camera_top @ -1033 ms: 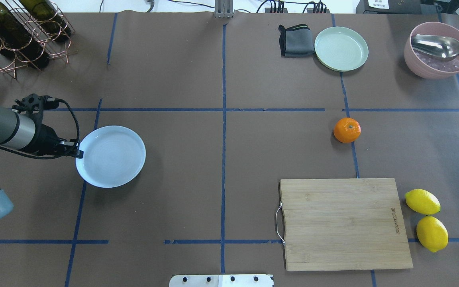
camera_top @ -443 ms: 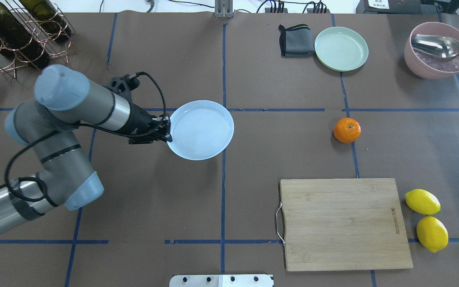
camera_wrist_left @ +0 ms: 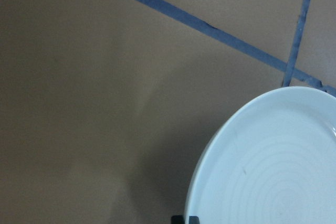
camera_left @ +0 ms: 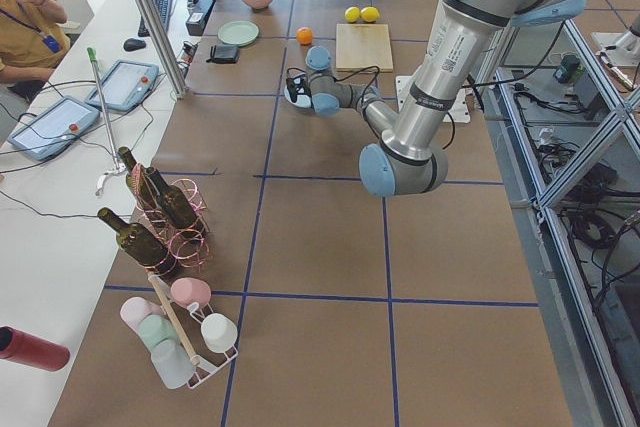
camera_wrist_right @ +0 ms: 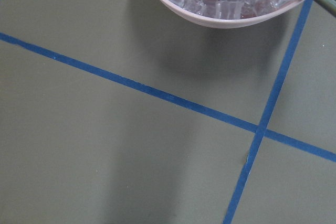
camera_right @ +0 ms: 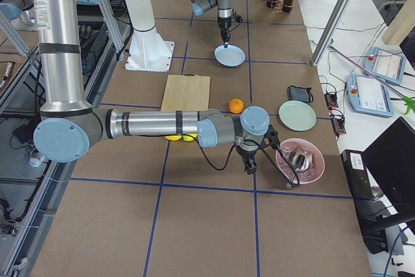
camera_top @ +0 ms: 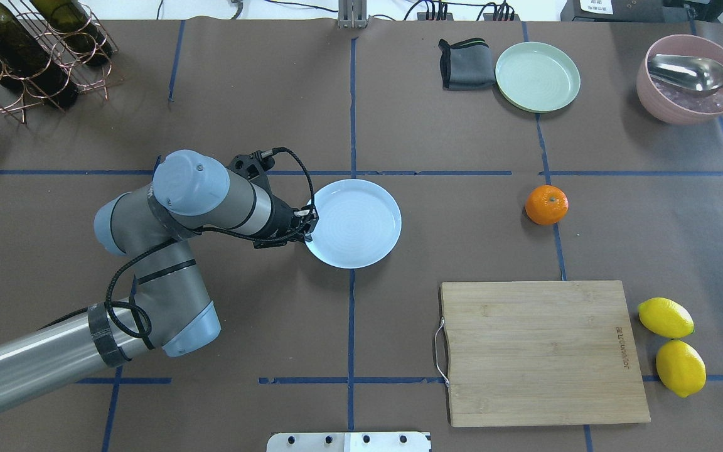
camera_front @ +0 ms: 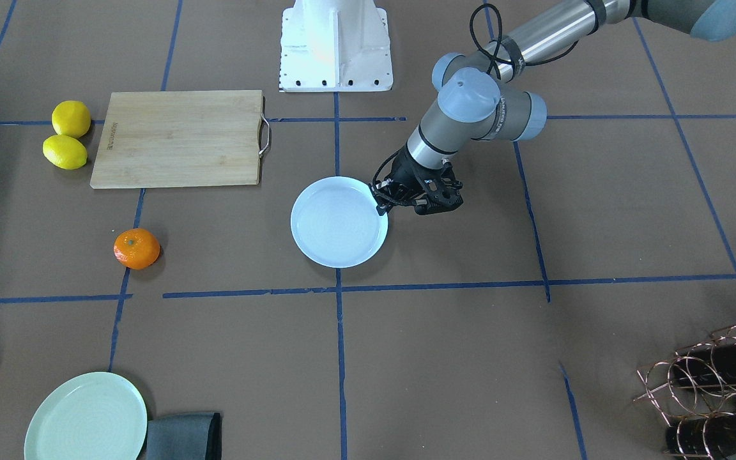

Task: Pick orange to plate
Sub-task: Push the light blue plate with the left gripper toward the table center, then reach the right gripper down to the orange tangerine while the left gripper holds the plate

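Observation:
The orange (camera_top: 546, 204) rests on the table right of centre, on a blue tape line, with nothing touching it; it also shows in the front view (camera_front: 137, 248). The white plate (camera_top: 353, 224) sits near the table's centre. My left gripper (camera_top: 309, 227) is shut on the plate's left rim, and the front view shows the same hold (camera_front: 382, 204). In the left wrist view the plate (camera_wrist_left: 268, 166) fills the lower right corner. My right gripper (camera_right: 249, 167) shows only in the right side view, near the pink bowl, and it is wide open.
A wooden cutting board (camera_top: 540, 351) lies front right, with two lemons (camera_top: 666, 317) beside it. At the back right are a mint-green plate (camera_top: 537, 76), a grey cloth (camera_top: 464, 63) and a pink bowl (camera_top: 691, 78) of ice with a spoon. A wine rack (camera_top: 29, 50) stands back left.
My left arm has carried the white plate from the table's left side rightward to the centre, closer to the orange. The orange has not moved.

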Robot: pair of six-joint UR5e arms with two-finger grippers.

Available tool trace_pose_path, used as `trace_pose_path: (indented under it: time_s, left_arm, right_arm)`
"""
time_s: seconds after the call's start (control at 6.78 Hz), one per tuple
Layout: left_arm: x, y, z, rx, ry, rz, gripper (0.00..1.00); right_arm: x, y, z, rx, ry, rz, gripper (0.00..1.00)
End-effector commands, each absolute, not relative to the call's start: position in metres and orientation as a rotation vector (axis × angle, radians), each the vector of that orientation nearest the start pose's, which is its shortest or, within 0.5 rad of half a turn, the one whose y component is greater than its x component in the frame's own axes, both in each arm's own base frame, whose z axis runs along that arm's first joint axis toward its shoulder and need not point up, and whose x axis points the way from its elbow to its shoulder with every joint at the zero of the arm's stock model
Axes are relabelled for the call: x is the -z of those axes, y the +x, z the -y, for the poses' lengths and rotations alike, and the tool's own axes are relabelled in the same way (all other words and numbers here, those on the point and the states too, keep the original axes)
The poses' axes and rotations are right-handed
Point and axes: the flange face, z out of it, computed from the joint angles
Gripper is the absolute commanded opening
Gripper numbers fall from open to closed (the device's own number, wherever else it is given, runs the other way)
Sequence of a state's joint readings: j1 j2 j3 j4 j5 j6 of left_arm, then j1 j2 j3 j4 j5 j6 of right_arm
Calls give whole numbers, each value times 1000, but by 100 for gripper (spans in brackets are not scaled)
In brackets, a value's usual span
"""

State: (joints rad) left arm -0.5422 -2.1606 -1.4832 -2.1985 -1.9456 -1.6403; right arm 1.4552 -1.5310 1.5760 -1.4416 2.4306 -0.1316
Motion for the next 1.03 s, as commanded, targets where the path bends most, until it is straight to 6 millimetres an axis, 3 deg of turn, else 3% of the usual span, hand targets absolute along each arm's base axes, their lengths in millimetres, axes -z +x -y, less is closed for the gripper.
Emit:
trace_pose_path:
  time_s: [0.0, 0.15, 0.3, 0.44, 0.74, 0.89]
  left_arm:
    - [-277, 564, 444, 323, -65, -1160, 0]
    - [-279, 568, 440, 316, -69, -1157, 6]
    - [-276, 566, 439, 312, -66, -1165, 40]
    - [-267, 560, 438, 309, -58, -1187, 60]
    - [-246, 533, 449, 330, -29, -1233, 61]
    - [-243, 520, 459, 346, -14, -1242, 61]
  right_arm:
    - [-613, -4, 523, 315, 186, 863, 100]
    - [-609, -12, 524, 326, 205, 866, 100]
    - [-600, -38, 526, 275, 190, 884, 100]
    - [-587, -74, 525, 229, 195, 913, 100]
    - [-548, -139, 516, 60, 174, 1014, 100]
    - [-513, -190, 500, -6, 135, 1027, 100]
